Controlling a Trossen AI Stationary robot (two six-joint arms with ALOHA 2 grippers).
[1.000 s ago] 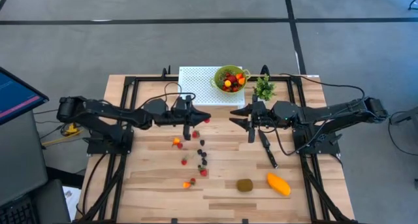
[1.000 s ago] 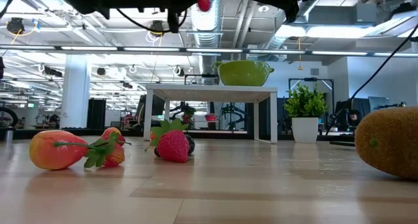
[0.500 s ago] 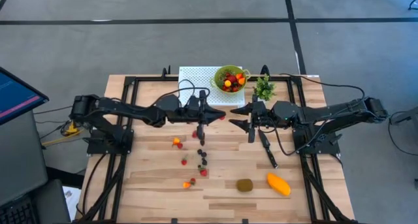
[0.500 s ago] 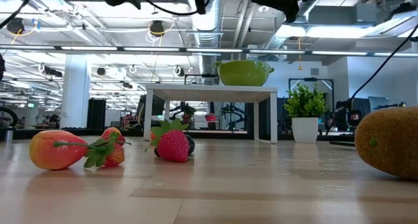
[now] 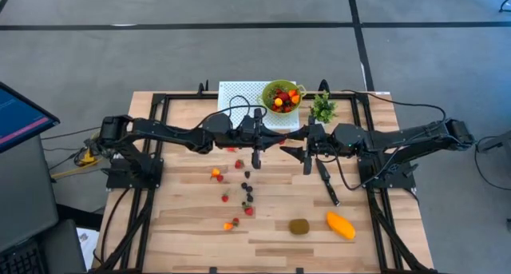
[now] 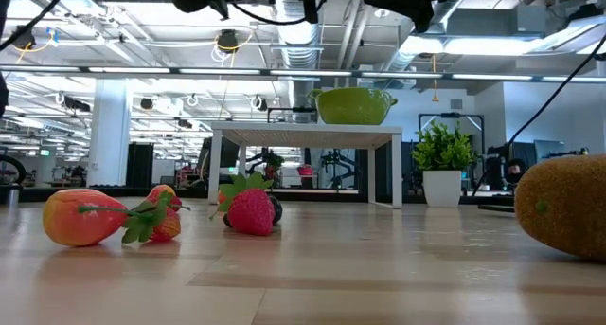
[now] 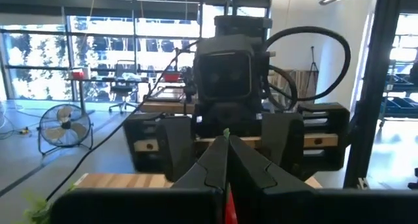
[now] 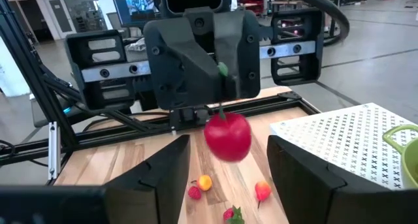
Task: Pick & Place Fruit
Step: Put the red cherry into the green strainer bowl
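Black knife (image 5: 327, 183), potted plant (image 5: 322, 108), green bowl (image 5: 283, 97) on white perforated stand (image 5: 239, 102).

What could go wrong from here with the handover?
1. The left end effector holds the red cherry only by its thin stem, so it could swing or slip out.
2. The right end effector is open level with the cherry; closing off-center could knock it onto the table.
3. The two arms are very close mid-table; they may collide.
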